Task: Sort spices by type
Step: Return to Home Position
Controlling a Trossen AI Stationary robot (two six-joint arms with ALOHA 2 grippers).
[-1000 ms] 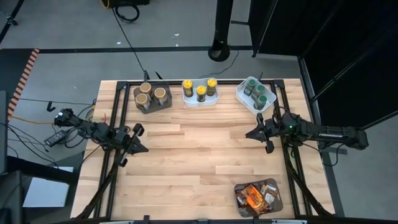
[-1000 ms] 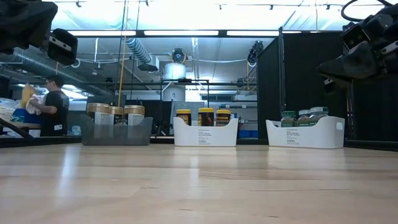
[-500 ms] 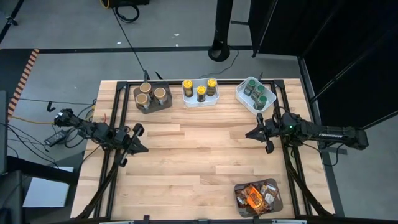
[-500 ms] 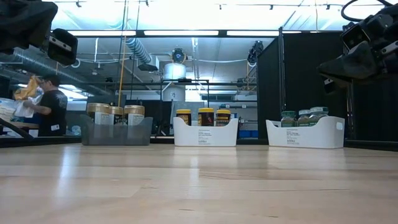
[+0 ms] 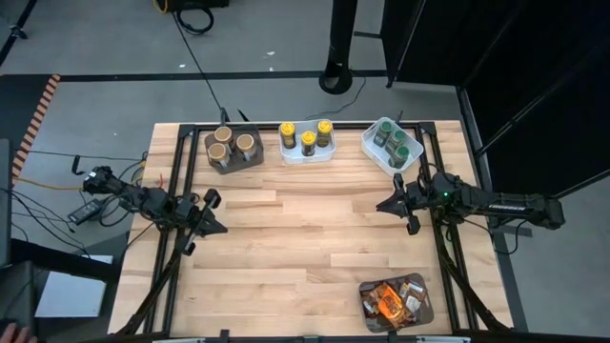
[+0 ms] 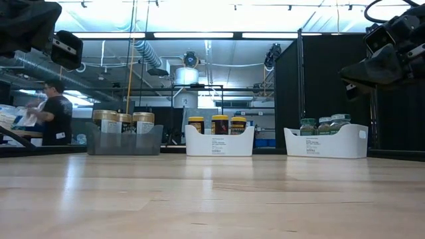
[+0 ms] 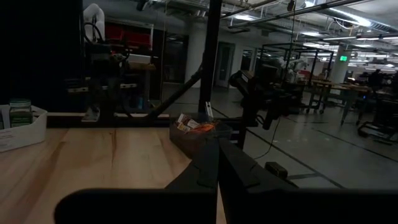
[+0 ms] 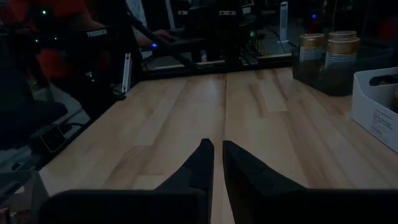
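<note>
Both arms hang over the middle of the bench holding nothing: the left gripper is near the left edge, the right gripper near the right edge, and they are well apart. The left one's fingers are pressed together. The right one's are drawn in with only a sliver between them.

The spices all sit in containers. Along the far edge, three tan-lidded jars stand in a grey bin on the left. Beside it, three yellow-lidded jars stand in a white tray. Further right, the green-lidded jars stand in a second white tray, turned at an angle. At the near right corner, a dark bin holds a heap of orange and brown packets.

Beyond the bench, a person in a dark shirt stands at a work table.
</note>
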